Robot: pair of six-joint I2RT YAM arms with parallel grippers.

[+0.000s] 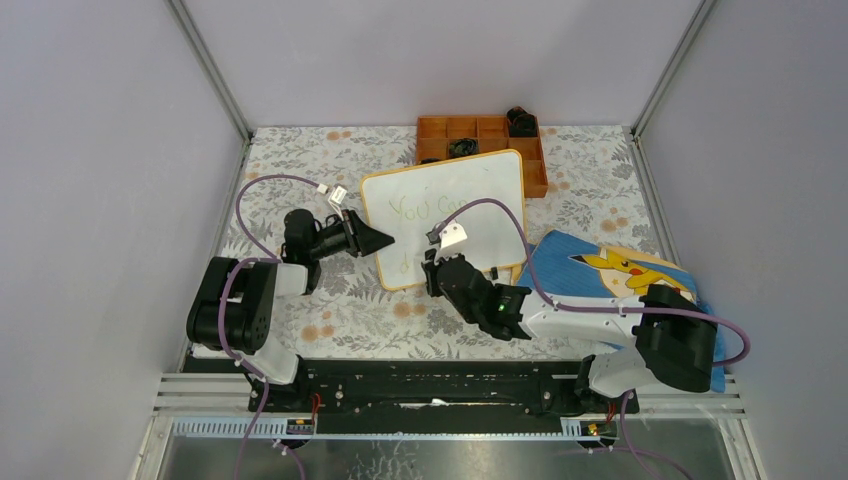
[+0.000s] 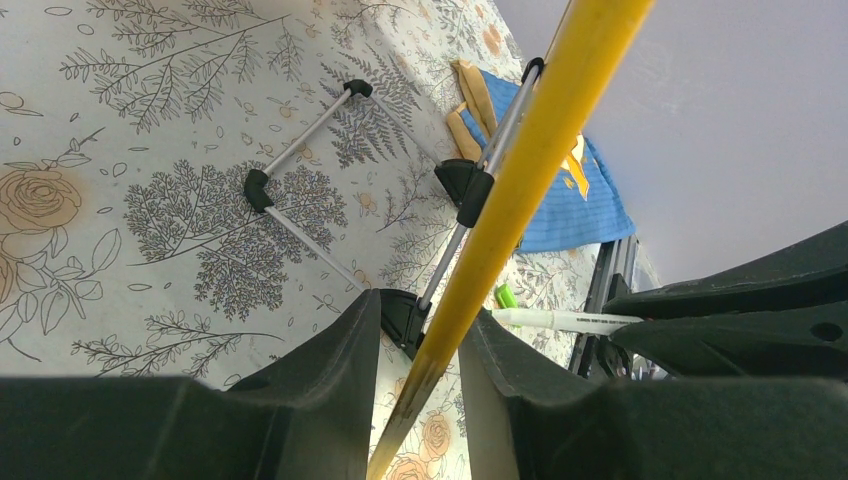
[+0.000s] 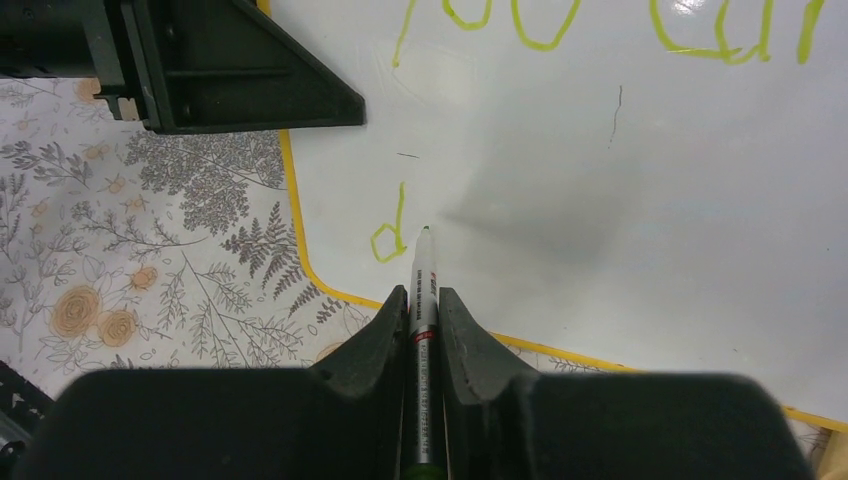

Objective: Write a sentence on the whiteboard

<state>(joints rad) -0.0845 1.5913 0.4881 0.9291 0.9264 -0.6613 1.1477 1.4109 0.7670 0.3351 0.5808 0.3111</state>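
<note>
The whiteboard (image 1: 470, 215) with its yellow frame stands propped at the table's middle. The sentence (image 1: 425, 208) reads "You Can" in light green on the top line, with a "d" (image 3: 389, 236) below it. My left gripper (image 1: 386, 240) is shut on the whiteboard's left edge; the yellow frame (image 2: 500, 200) runs between its fingers (image 2: 340, 360). My right gripper (image 1: 433, 262) is shut on a white marker (image 3: 423, 300). The marker's tip rests on the whiteboard (image 3: 600, 150) just right of the "d". The marker (image 2: 565, 320) also shows in the left wrist view.
An orange tray (image 1: 432, 129) with small black items stands behind the whiteboard. A blue cartoon-print cloth (image 1: 600, 270) lies to the right. The whiteboard's wire stand with black feet (image 2: 300, 180) rests on the floral table cover. Grey walls enclose three sides.
</note>
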